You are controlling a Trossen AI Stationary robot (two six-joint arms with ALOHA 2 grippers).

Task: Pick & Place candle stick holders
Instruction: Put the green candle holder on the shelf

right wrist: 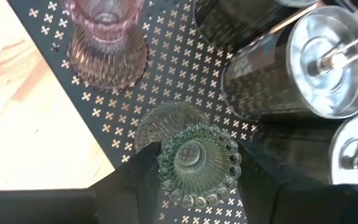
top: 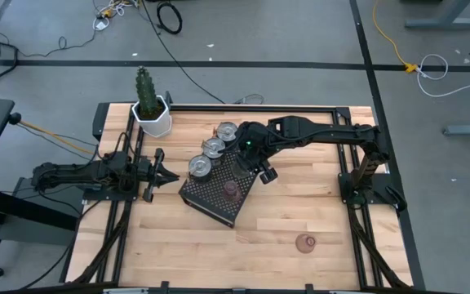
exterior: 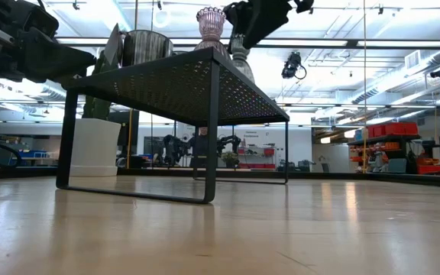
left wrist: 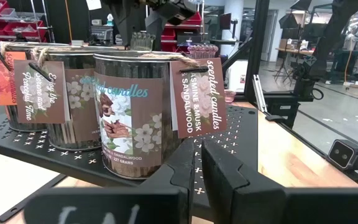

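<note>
Right gripper (right wrist: 194, 186): clamps green beaded glass holder (right wrist: 199, 158) over black perforated tray (right wrist: 185, 74), beside pink holder (right wrist: 107, 37), for placement. Left gripper (top: 160, 170): closed, empty, waiting at tabletop's left edge.

The high view looks straight down on the whole desk (top: 300, 220) and both arms. The low view sits at desk height, facing level under the black tray (exterior: 182, 80) into the room. Both wrist views sit close to that tray (left wrist: 36, 155) — the right one looks down onto it (right wrist: 185, 62), the left one looks across it.
</note>
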